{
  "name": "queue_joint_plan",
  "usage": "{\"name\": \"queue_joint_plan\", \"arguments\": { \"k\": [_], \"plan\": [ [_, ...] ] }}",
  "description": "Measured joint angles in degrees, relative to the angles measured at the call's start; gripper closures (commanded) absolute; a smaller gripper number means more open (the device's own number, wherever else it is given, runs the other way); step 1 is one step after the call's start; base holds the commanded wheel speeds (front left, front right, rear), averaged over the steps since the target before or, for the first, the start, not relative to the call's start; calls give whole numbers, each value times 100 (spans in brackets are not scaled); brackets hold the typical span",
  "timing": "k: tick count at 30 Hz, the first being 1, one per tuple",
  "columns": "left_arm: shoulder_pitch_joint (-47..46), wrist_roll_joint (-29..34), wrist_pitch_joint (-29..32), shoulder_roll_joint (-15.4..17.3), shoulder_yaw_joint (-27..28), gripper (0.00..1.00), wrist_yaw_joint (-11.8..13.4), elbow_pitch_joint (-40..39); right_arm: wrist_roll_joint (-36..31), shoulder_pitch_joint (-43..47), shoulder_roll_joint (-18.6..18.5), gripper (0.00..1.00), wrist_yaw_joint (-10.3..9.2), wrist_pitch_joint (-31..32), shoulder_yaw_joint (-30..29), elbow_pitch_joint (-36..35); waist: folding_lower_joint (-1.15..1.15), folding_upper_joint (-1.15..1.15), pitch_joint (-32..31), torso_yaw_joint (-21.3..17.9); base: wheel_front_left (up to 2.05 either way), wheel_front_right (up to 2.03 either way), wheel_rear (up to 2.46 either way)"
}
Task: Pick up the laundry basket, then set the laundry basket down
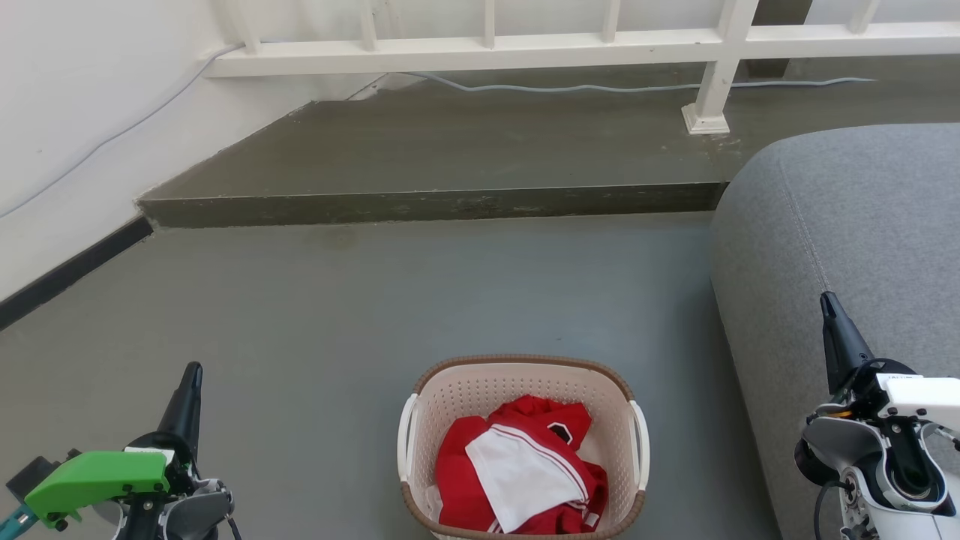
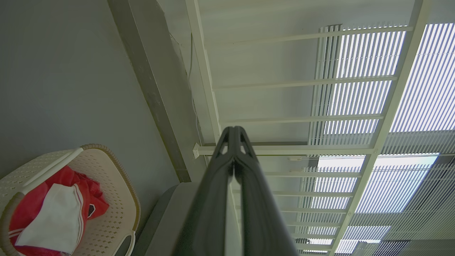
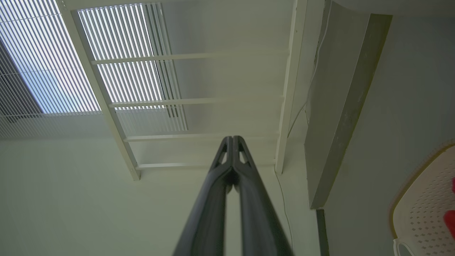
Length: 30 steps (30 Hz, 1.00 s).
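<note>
**Left gripper [image 1: 192,371], right gripper [image 1: 828,304] closed on nothing**

They sit at 8 and 4 o'clock. The laundry basket [image 1: 517,394] stands on the floor [image 1: 337,315] at 6 o'clock, untouched; lifting and setting down both remain.

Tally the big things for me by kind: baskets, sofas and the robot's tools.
Baskets: 1, the laundry basket
Sofas: 1, the grey sofa
Tools: 2, the left tool and the right tool
Total: 4
</note>
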Motion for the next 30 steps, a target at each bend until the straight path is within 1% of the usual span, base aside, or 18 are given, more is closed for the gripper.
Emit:
{"name": "queue_joint_plan", "arguments": {
  "k": [30],
  "plan": [
    [0,0,0,0,1,100,0,0,0,0,0,100,0,0,0,0,0,0,0,0,0,0,0]
  ]
}}
